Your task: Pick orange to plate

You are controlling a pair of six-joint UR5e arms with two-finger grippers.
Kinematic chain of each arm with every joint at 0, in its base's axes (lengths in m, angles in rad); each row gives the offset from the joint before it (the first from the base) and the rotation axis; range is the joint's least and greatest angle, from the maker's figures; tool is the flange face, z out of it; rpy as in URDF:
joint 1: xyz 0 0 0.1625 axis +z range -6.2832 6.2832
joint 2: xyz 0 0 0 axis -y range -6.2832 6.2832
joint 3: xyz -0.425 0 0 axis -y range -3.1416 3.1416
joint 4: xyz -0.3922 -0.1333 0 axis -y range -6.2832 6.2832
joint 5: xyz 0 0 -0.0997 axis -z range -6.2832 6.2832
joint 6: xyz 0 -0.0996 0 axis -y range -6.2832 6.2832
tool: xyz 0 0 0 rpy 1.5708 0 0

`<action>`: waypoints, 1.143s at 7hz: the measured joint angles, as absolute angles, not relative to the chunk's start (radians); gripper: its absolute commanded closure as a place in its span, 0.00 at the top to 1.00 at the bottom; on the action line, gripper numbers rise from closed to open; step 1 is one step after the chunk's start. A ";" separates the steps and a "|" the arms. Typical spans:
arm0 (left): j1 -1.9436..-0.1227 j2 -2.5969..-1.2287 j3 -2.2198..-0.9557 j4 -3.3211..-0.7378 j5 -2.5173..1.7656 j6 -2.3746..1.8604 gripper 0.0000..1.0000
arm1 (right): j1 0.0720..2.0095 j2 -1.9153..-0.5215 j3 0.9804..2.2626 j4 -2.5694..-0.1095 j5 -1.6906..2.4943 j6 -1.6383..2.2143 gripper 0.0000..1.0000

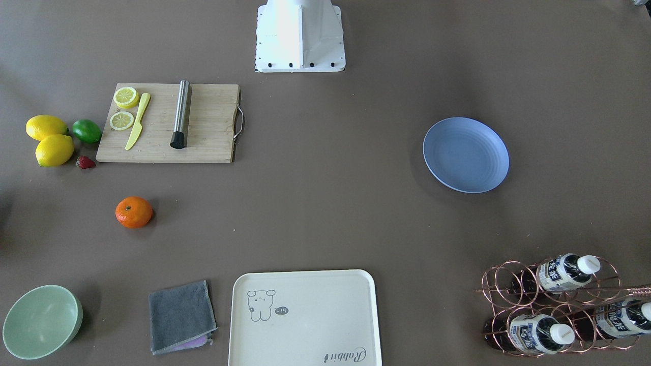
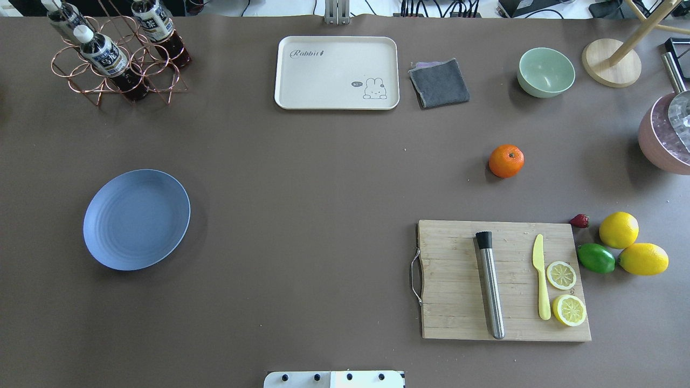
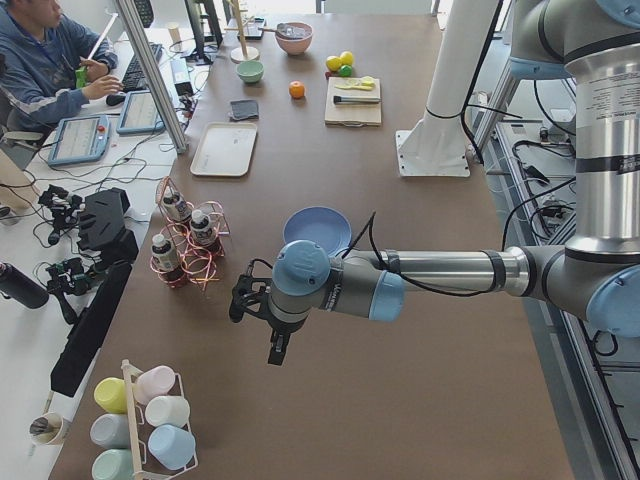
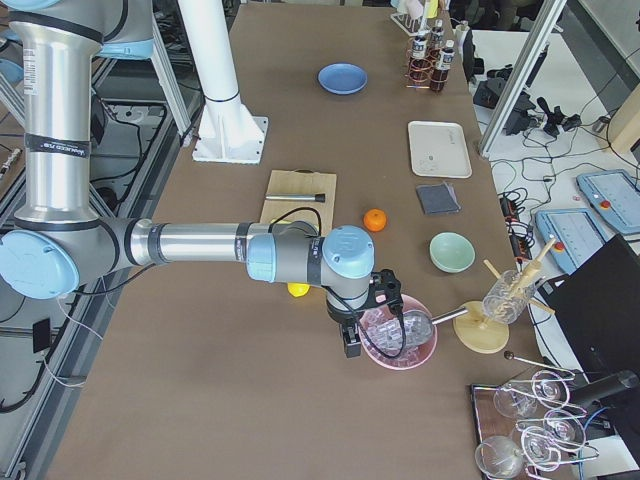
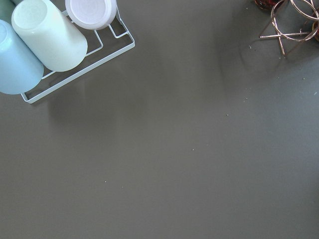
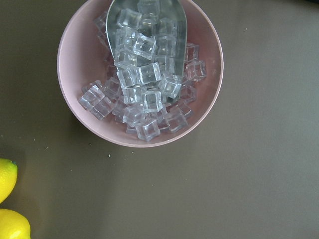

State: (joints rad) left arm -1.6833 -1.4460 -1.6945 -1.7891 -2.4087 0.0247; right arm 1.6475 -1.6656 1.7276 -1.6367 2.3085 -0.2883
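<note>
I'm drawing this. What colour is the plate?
The plate is blue-grey, faintly ringed; best in front-facing view.

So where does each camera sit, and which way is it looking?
Front-facing: across the table, looking down at the robot's base, orange and plate.
Overhead: behind the robot, looking forward; shares that orange, plate and base.
Exterior left: table's end, along it; left arm near.
Exterior right: opposite end; right arm near, above the ice bowl.
Left wrist: straight down; bare table, pastel cups; no body.
Right wrist: straight down on the same ice bowl; no body.
</note>
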 measured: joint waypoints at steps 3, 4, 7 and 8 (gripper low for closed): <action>-1.684 -1.452 -1.704 -1.803 -2.409 0.022 1.00 | 1.648 -1.669 1.728 -1.636 2.313 -0.287 1.00; -1.684 -1.455 -1.697 -1.844 -2.407 0.022 0.99 | 1.648 -1.669 1.728 -1.636 2.313 -0.287 1.00; -1.682 -1.444 -1.647 -2.043 -2.450 0.041 1.00 | 1.648 -1.664 1.726 -1.636 2.343 -0.282 1.00; -1.681 -1.454 -1.631 -2.120 -2.472 -0.001 0.99 | 1.648 -1.658 1.733 -1.627 2.364 -0.269 1.00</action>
